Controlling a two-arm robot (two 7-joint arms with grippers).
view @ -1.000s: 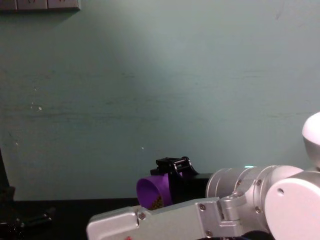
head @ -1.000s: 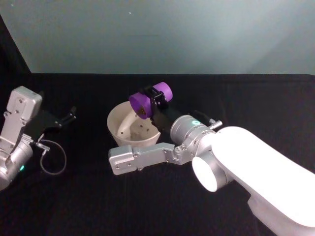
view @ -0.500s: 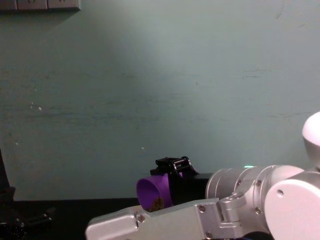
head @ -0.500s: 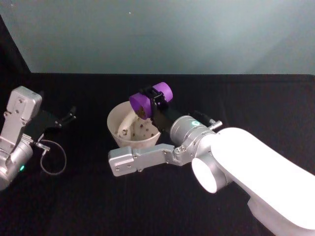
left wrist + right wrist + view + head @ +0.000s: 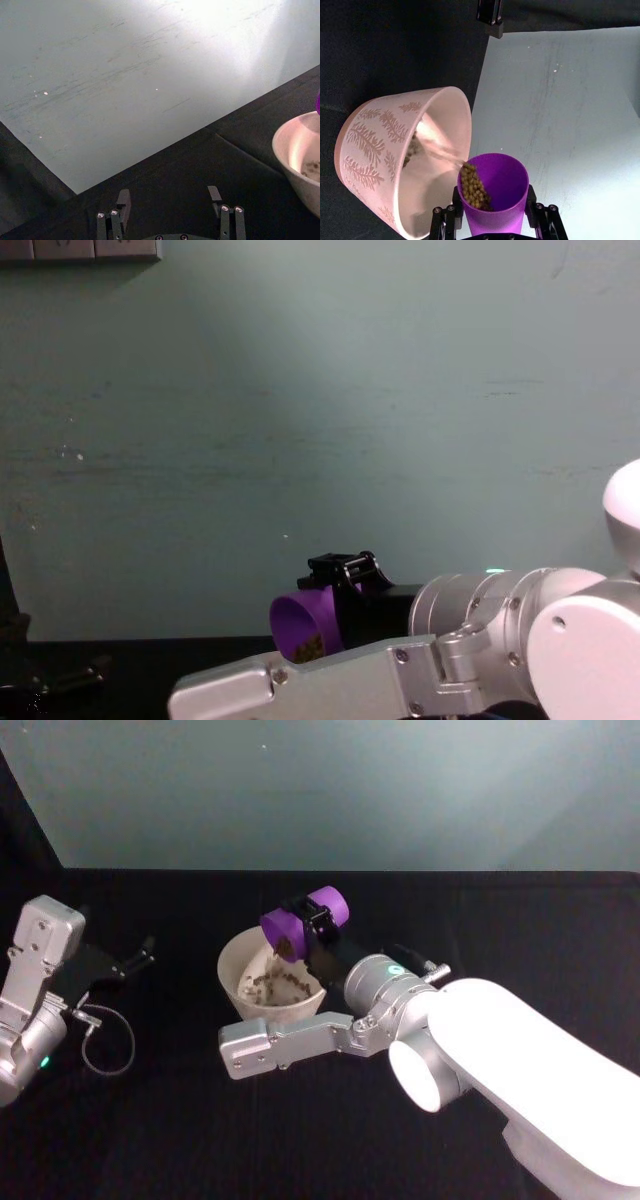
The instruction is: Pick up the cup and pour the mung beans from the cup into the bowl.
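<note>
Right claw [image 5: 317,920] clamped on the cup [image 5: 288,927], a finger on either side of its purple wall. We note the cup tipped well over, mouth pointing down and away from the claw, above the bowl [image 5: 236,963]. Mung beans [image 5: 472,187] sit at the cup's lip and spill into the bowl (a thin brown scatter lies on its bottom). Bowl rests on the black surface [image 5: 200,1120], just below the claw. Left claw [image 5: 169,200] well apart, fingers spread wide, holding nothing.
</note>
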